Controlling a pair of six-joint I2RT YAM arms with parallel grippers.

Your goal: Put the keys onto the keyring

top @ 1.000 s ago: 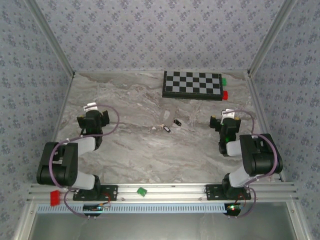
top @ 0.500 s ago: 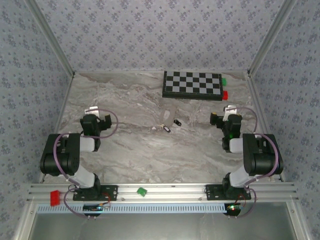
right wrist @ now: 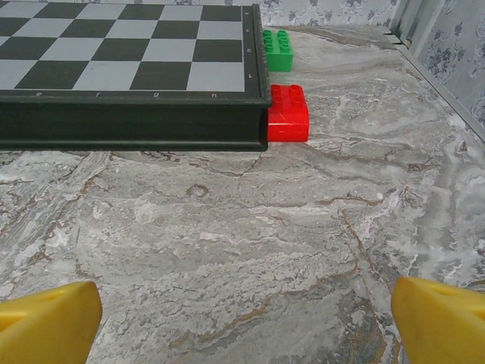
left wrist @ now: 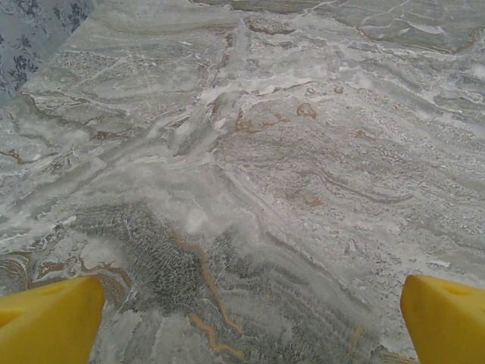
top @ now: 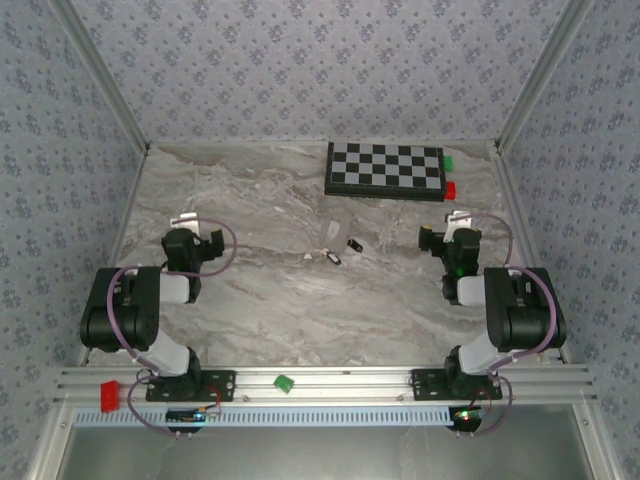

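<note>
Keys lie mid-table, between the two arms and well apart from both. Left gripper: jaws spread wide, empty, over bare marble. Right gripper: likewise wide and empty (facing the chessboard, red block touching its corner).

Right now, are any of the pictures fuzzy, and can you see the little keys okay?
Top external view: even, soft light, no glare, but the keys are tiny specks; left wrist view: the marble table is sharp, the yellow fingers at the bottom corners look soft; right wrist view: the chessboard and red block are crisp.
</note>
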